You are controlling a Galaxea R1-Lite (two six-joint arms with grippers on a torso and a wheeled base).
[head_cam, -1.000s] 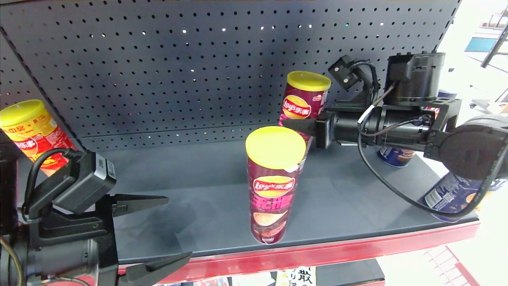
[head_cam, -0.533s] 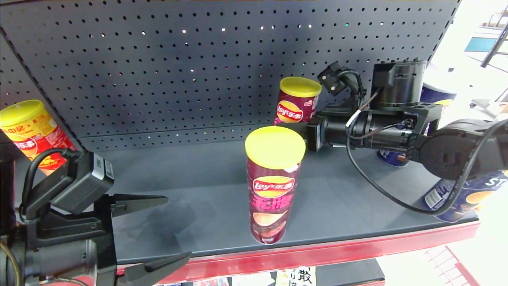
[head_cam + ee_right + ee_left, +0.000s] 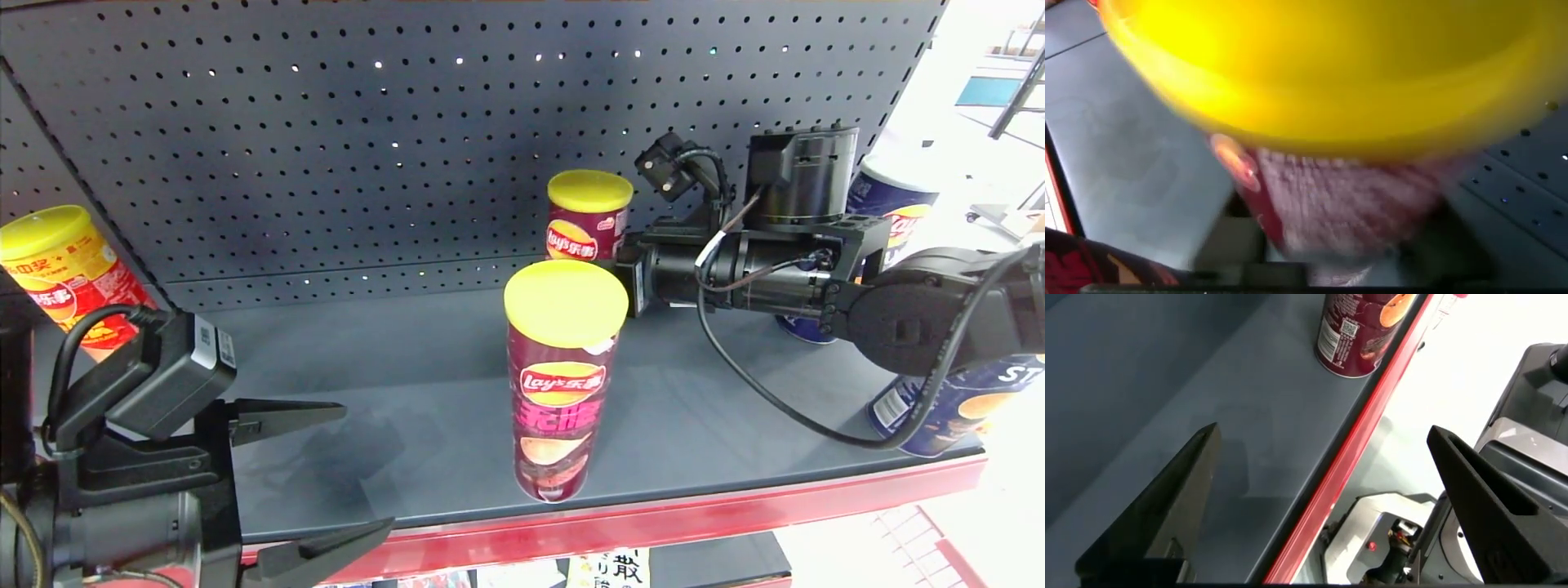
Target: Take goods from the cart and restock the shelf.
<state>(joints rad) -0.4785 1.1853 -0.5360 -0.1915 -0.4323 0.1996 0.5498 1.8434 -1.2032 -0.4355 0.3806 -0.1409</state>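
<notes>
A maroon chip can with a yellow lid (image 3: 588, 216) stands upright at the back of the grey shelf (image 3: 392, 367), with my right gripper (image 3: 614, 255) opening at its side. Its lid (image 3: 1331, 73) and maroon body (image 3: 1347, 204) loom close in the right wrist view. A second maroon can (image 3: 563, 384) stands near the shelf's red front edge, just in front of the first one and hiding its lower part. That can's base (image 3: 1360, 331) appears in the left wrist view. My left gripper (image 3: 318, 469) hangs open at the shelf's front left, holding nothing, its fingers (image 3: 1184, 506) spread wide.
A red can with a yellow lid (image 3: 57, 269) leans at the far left. Blue cans (image 3: 931, 408) stand and lie at the shelf's right end behind my right arm. A perforated back panel (image 3: 408, 147) closes the shelf. The red lip (image 3: 735, 506) marks its front.
My right gripper has carried the maroon can leftward and lower, toward the back of the shelf behind the front can. The left arm has not moved.
</notes>
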